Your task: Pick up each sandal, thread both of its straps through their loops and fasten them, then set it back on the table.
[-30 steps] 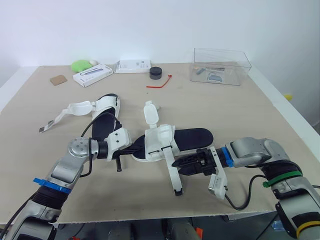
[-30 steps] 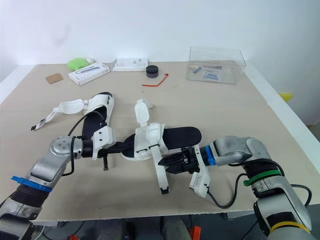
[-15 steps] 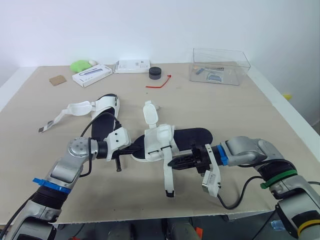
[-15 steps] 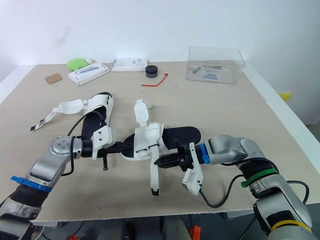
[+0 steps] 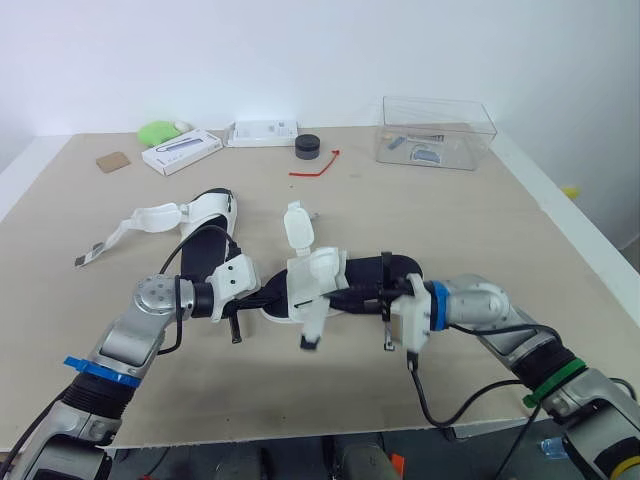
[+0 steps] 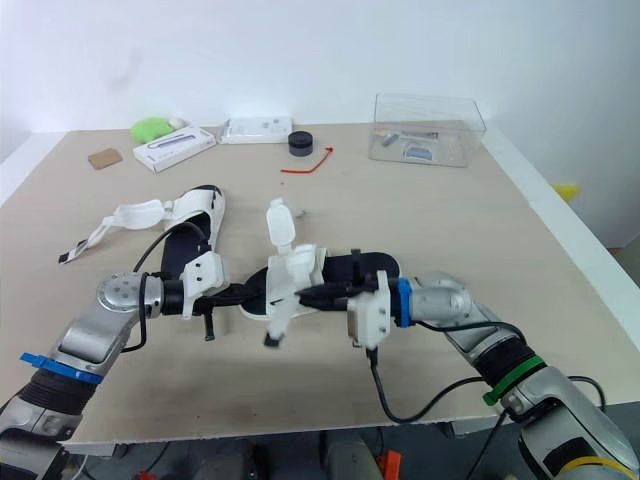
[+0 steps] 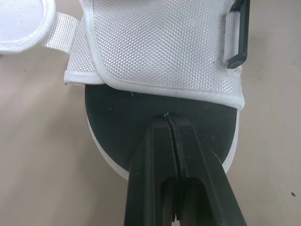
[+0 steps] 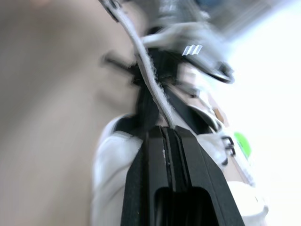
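Sandal on the table, both my tools on it.
Head view: the sandal lies mid-table, my left tool at its toe and my right tool reaching across it. Left wrist view: left tool clenched, tips on the black insole below the white mesh upper. Right wrist view: right tool clamped on a white strap.

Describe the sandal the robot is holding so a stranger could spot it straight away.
On the beige table, two black-soled sandals with white straps lie near the front. It is the middle sandal, whose white strap the right claw pinches; the left sandal lies ungripped.
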### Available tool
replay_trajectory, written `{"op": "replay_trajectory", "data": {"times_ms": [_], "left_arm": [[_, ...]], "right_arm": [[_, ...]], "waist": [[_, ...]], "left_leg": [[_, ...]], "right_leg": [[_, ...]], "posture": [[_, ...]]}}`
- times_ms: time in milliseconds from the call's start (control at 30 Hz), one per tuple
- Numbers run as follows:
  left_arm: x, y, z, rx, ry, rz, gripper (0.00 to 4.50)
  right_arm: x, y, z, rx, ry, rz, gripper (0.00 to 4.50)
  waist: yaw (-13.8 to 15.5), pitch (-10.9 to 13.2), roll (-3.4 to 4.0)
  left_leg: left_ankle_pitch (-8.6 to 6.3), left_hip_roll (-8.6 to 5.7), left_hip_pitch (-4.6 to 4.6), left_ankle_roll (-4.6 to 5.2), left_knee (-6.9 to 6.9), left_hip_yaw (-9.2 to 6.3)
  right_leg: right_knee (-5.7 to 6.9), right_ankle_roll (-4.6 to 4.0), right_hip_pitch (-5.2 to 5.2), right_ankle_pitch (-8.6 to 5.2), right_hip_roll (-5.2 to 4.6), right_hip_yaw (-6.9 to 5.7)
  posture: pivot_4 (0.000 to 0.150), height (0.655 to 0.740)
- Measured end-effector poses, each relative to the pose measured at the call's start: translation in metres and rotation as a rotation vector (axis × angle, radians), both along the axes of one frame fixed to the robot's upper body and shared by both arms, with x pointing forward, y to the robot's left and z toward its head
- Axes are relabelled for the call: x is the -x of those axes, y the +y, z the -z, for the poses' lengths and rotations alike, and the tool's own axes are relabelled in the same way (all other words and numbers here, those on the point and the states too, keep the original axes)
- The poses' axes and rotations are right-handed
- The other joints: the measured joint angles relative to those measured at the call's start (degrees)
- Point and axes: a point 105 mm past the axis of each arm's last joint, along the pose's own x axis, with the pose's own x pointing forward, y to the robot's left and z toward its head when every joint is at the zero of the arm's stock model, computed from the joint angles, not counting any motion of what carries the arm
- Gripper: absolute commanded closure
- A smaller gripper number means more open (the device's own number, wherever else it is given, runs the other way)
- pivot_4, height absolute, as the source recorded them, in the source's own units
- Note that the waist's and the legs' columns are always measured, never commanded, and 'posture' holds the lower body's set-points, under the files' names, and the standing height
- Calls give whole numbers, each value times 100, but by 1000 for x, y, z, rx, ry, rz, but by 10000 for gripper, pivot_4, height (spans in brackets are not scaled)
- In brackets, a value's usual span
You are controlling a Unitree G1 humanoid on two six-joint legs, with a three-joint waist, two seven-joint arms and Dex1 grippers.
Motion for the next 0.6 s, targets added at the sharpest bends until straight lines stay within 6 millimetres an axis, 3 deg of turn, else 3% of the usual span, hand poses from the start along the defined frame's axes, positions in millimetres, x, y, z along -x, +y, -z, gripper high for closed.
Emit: {"op": "replay_trajectory", "data": {"times_ms": [333,600], "left_arm": [[0,-1,0,3,-2,1,45000],[0,-1,-1,6,-3,2,45000]], "right_arm": [[-36,0,0,-153,693,268,44576],[-47,-4,10,-127,883,392,44576]], "waist": [[19,-1,-1],[20,-1,-1]], "left_leg": [[0,0,-18,0,-1,-2],[0,-1,-23,0,-1,-2]], "right_leg": [[-1,-1,-14,-2,1,-5],[-7,4,-16,0,6,-8]], "posture": [[1500,7261],[1500,7261]]}}
